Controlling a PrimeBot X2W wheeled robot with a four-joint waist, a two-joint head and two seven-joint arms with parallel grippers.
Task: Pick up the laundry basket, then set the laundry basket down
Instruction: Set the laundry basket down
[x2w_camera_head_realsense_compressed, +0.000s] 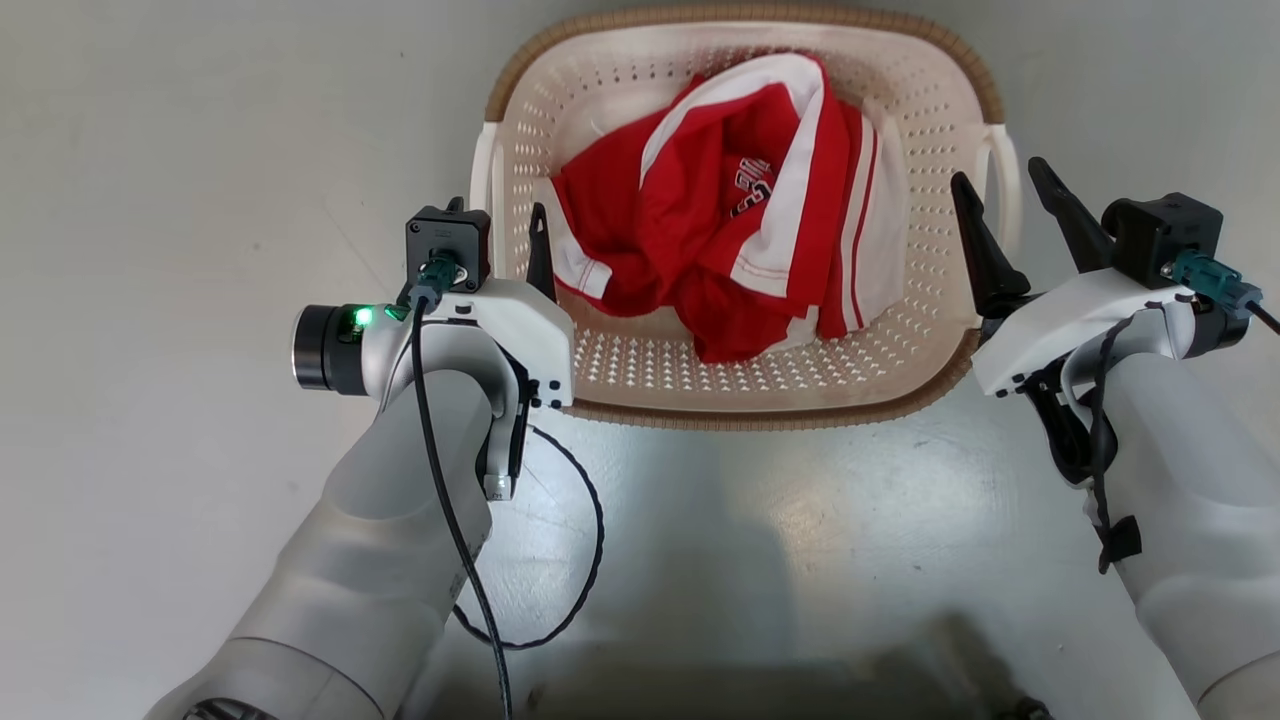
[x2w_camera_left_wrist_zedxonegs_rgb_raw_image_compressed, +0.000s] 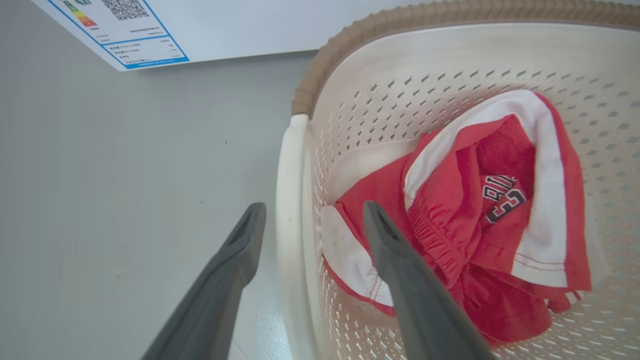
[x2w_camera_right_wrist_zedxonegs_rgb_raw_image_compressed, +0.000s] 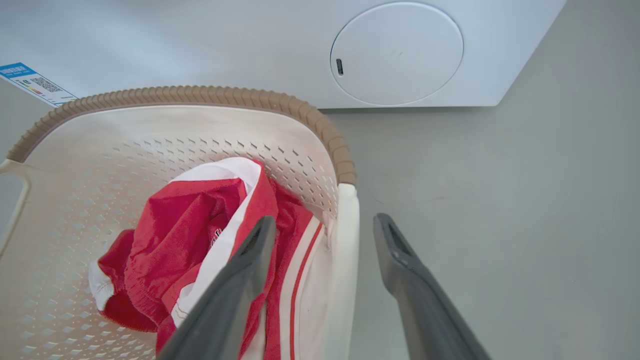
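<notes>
Washer (x2w_camera_right_wrist_zedxonegs_rgb_raw_image_compressed: 200, 40) stands behind the laundry basket (x2w_camera_head_realsense_compressed: 600, 90) of red clothes (x2w_camera_head_realsense_compressed: 700, 220)

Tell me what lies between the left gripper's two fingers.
The laundry basket's white side handle stands between them in the left wrist view; the left gripper is open astride it.

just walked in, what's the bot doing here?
Both arms are at the laundry basket, which holds a red and white garment and appears to sit on the grey floor in front of a white washer. The left gripper is open with one finger on either side of the left handle; the right gripper straddles the right handle the same way. Neither has closed, so the basket is not yet gripped or lifted.
</notes>
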